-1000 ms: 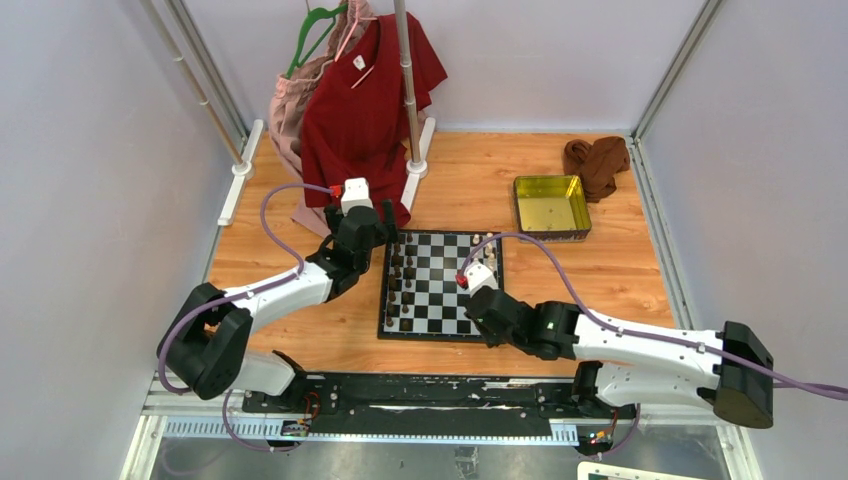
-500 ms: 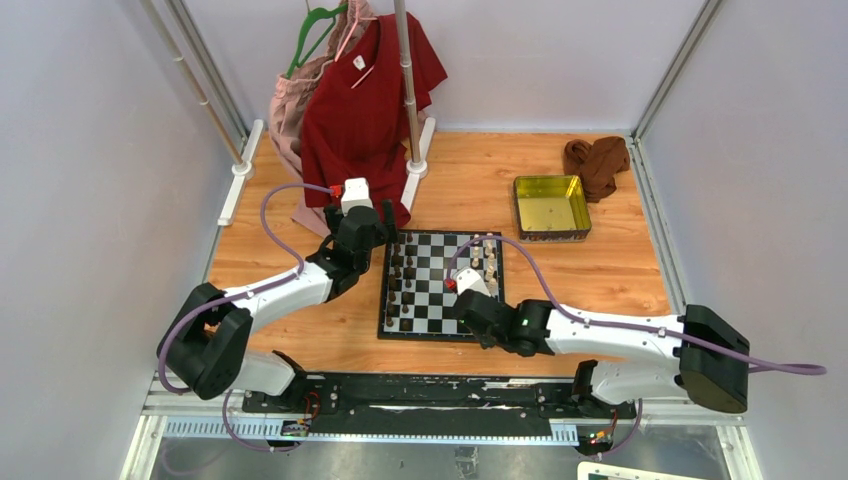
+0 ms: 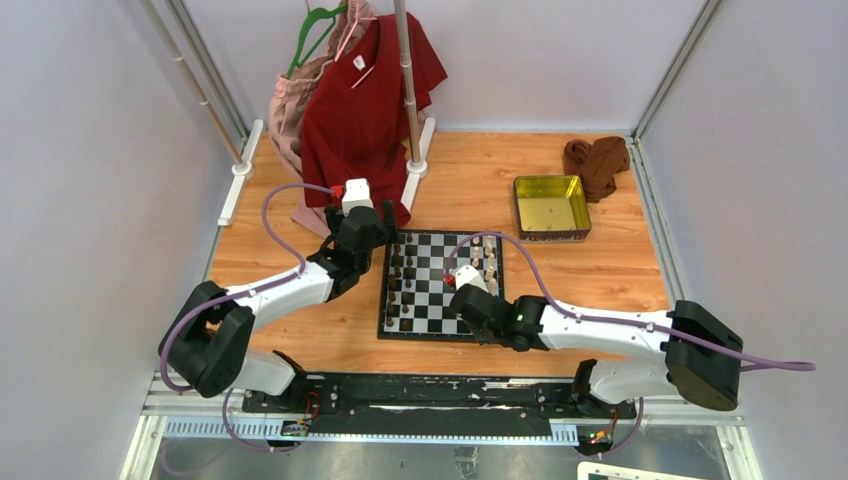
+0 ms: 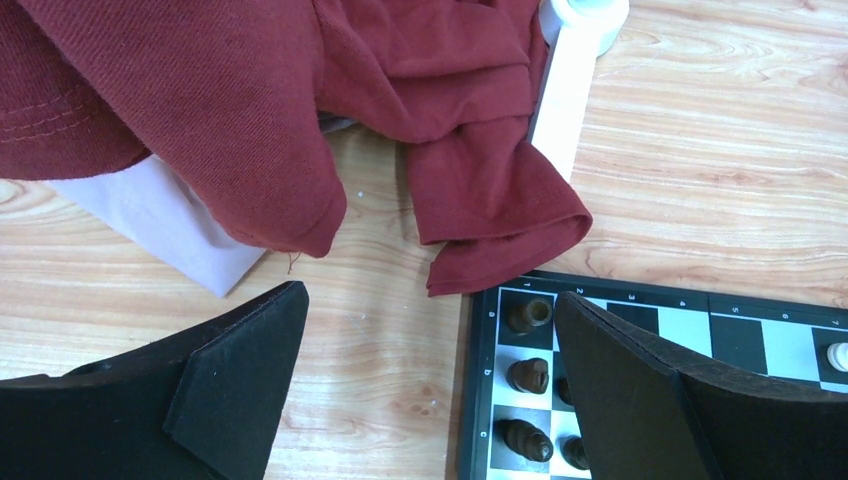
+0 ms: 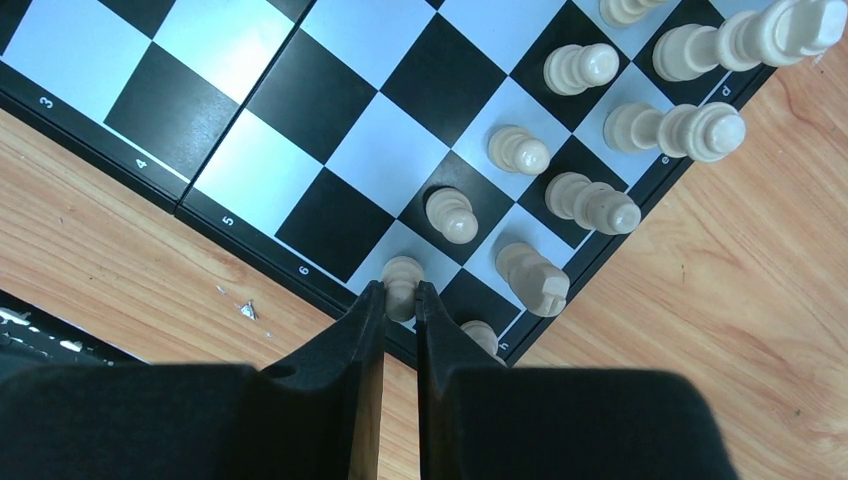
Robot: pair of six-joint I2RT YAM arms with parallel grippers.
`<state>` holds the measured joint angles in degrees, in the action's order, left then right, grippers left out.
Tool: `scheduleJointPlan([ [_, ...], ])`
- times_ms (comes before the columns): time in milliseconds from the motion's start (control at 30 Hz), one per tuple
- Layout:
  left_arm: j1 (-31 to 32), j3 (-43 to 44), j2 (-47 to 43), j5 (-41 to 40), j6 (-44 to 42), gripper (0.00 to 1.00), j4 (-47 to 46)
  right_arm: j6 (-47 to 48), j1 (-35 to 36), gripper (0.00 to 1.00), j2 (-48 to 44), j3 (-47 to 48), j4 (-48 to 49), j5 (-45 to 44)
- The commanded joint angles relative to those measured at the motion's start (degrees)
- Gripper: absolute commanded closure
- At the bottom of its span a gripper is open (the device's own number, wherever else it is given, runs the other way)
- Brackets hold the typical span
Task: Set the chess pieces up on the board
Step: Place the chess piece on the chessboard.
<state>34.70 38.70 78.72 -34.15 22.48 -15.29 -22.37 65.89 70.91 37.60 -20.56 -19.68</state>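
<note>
The black-and-white board lies mid-table. Dark pieces stand along its left side, cream pieces along its right. My right gripper is over the board's near right part. In the right wrist view it is shut on a cream pawn at the board's edge, beside other cream pieces. My left gripper hangs open and empty over the far left corner. In the left wrist view it frames wood and dark pieces on the board.
A red shirt hangs on a rack at the back, its hem lying just past the board's corner, by the rack's white foot. A gold tin and a brown cloth sit back right.
My right arm has come down a little over the board's near right part. My left arm has stayed in place.
</note>
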Motion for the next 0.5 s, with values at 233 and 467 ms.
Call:
scheduleJointPlan([
  [233,0.40,0.24,0.74,-1.83,-0.53,0.00,-1.32,0.30,-0.98,0.95,1.87,0.19,1.29,1.22],
  [467,0.40,0.24,0.83,-1.77,-0.42,0.00,-1.32,0.41,-0.98,0.73,1.24,0.19,1.22,1.63],
])
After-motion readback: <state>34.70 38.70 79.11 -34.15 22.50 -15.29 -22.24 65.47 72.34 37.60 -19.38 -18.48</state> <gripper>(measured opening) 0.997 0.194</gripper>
